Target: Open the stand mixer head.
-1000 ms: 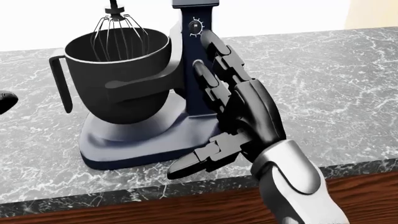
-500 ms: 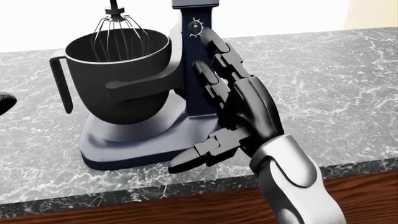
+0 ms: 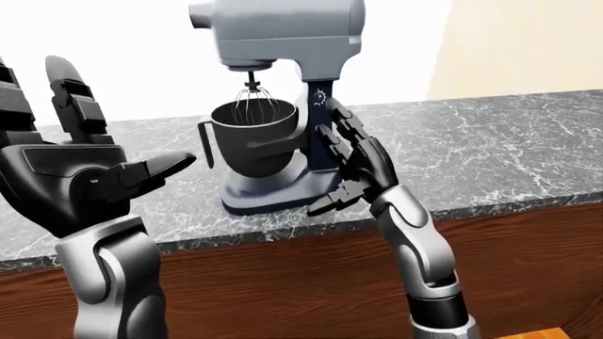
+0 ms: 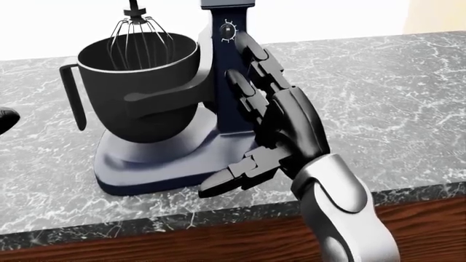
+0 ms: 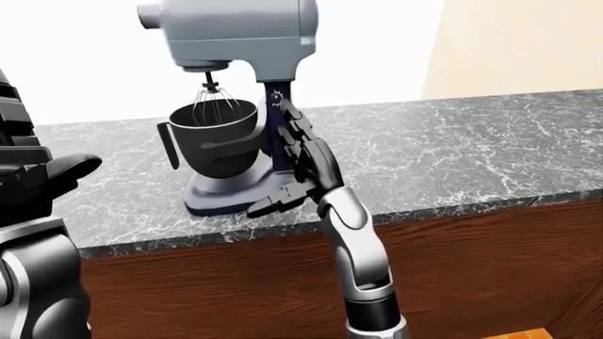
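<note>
The stand mixer stands on the counter. Its grey head (image 3: 283, 32) sits level over the dark bowl (image 4: 138, 82), and the wire whisk (image 4: 142, 33) hangs into the bowl. A small dial (image 4: 229, 30) is on the dark column (image 4: 222, 76). My right hand (image 4: 251, 114) is open, with its fingers (image 4: 266, 71) laid flat along the right side of the column and its thumb (image 4: 229, 180) over the mixer base (image 4: 146, 169). My left hand (image 3: 94, 155) is open and empty, raised at the left of the left-eye view, apart from the mixer.
The dark marble counter (image 4: 378, 82) runs left to right, with its edge (image 4: 218, 218) near me above a brown wooden cabinet front (image 3: 283, 282). A white wall is behind the counter and a beige wall (image 3: 518, 42) is at the upper right.
The whole picture has shifted up slightly, so the camera moved. My right hand stays against the mixer column, its thumb a little nearer the base. The mixer head has not visibly moved.
</note>
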Available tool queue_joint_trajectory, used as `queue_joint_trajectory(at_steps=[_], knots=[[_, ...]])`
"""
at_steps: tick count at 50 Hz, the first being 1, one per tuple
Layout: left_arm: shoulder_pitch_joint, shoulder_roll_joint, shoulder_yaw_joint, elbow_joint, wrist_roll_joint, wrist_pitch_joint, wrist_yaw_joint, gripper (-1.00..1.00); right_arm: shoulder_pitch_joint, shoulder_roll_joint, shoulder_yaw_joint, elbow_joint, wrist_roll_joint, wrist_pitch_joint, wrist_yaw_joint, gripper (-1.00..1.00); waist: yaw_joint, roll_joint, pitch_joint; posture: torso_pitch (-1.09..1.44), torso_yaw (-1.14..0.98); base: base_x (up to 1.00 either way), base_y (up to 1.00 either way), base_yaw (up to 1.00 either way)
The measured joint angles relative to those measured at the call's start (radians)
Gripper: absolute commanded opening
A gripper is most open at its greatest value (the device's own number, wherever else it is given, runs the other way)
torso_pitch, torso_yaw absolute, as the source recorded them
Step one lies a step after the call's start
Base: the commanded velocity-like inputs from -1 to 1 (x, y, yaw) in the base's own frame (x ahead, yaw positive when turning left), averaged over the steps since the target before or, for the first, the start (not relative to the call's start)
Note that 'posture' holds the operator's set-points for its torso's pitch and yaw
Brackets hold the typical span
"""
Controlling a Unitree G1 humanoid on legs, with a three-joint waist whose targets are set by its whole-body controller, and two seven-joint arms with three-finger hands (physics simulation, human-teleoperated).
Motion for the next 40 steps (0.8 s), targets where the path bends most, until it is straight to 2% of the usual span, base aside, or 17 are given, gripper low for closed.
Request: queue_joint_trajectory(at_steps=[25, 40], knots=[[-0.002, 0.006, 0.007, 0.014, -0.007, -0.007, 0.000, 1.00, -0.013, 0.000, -0.002, 0.065, -0.012, -0.054, 0.022, 1.00, -0.001, 0.002, -0.001, -0.30, 0.00, 0.00, 0.00, 0.00], [0.002, 0.003, 0.006, 0.013, -0.003, -0.010, -0.001, 1.00, 0.013, -0.013, -0.023, -0.094, 0.026, 0.058, -0.024, 1.00, 0.004, -0.001, 0.005, -0.30, 0.00, 0.00, 0.00, 0.00]])
